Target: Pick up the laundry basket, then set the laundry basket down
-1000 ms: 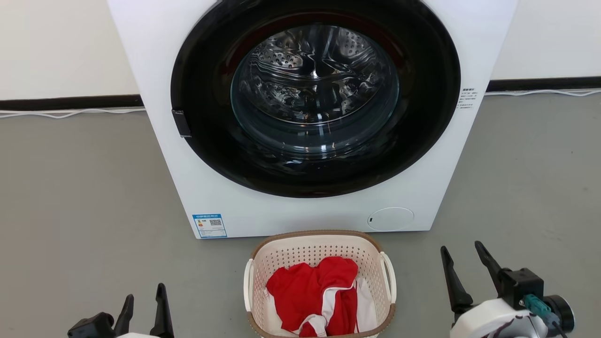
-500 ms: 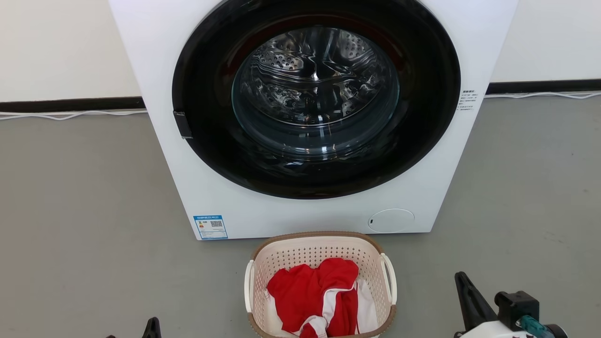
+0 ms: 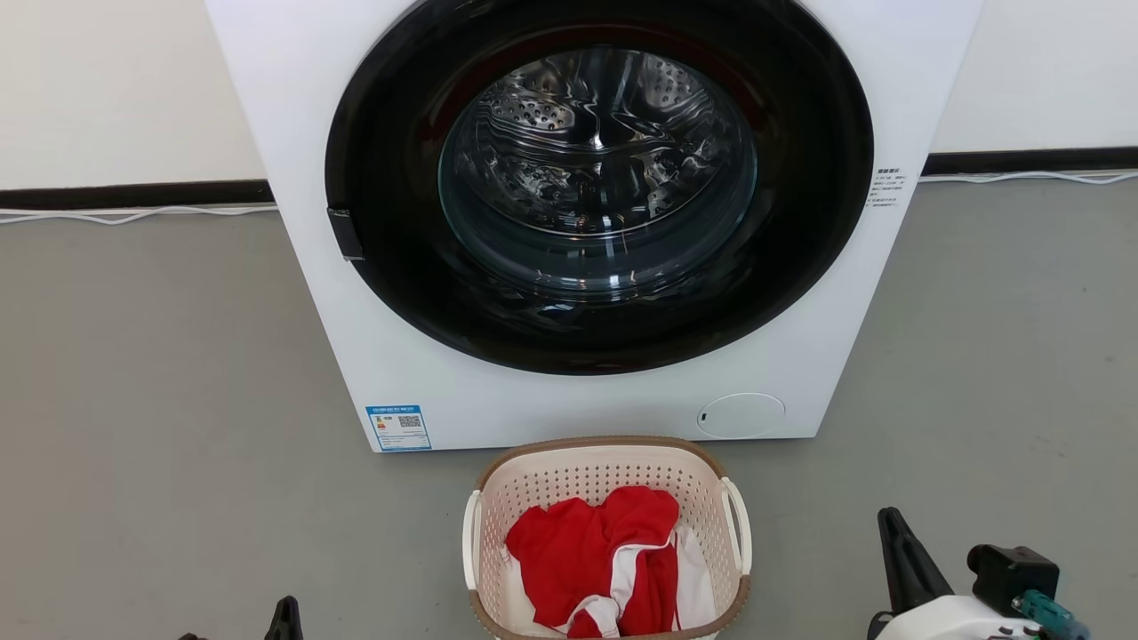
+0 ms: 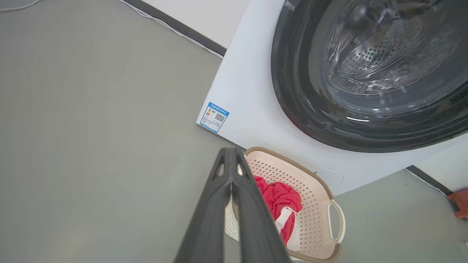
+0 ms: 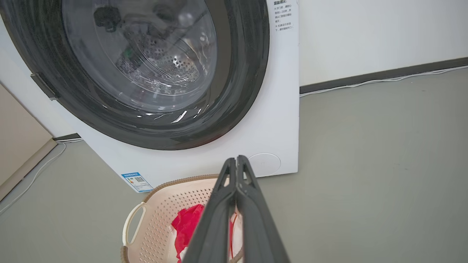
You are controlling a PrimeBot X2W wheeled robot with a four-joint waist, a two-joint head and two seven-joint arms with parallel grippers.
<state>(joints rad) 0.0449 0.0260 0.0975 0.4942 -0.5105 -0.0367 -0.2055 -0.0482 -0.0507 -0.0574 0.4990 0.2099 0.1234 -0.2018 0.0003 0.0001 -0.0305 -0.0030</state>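
Observation:
The laundry basket [image 3: 605, 471], cream-white and perforated with a brown rim and white loop handles, stands on the grey floor in front of the washing machine. Red and white clothes [image 3: 591, 551] lie in it. My left gripper [image 3: 286, 609] peeks over the bottom edge, well left of the basket. My right gripper [image 3: 887, 520] is low at the right, apart from the right handle [image 3: 738, 524]. In the left wrist view the left gripper [image 4: 230, 151] is shut and empty, with the basket [image 4: 307, 190] beyond it. In the right wrist view the right gripper [image 5: 236, 160] is shut and empty above the basket [image 5: 161, 208].
A white front-loading washing machine [image 3: 587, 391] with a round dark glass door [image 3: 596, 178] stands right behind the basket. A white cable [image 3: 133, 215] runs along the black skirting. Open grey floor [image 3: 160, 400] lies on both sides. A red-brown object [image 4: 460, 202] sits at the far right.
Both grippers have sunk toward the bottom edge of the head view. The right gripper's spread fingers have come together. The basket has stayed in place.

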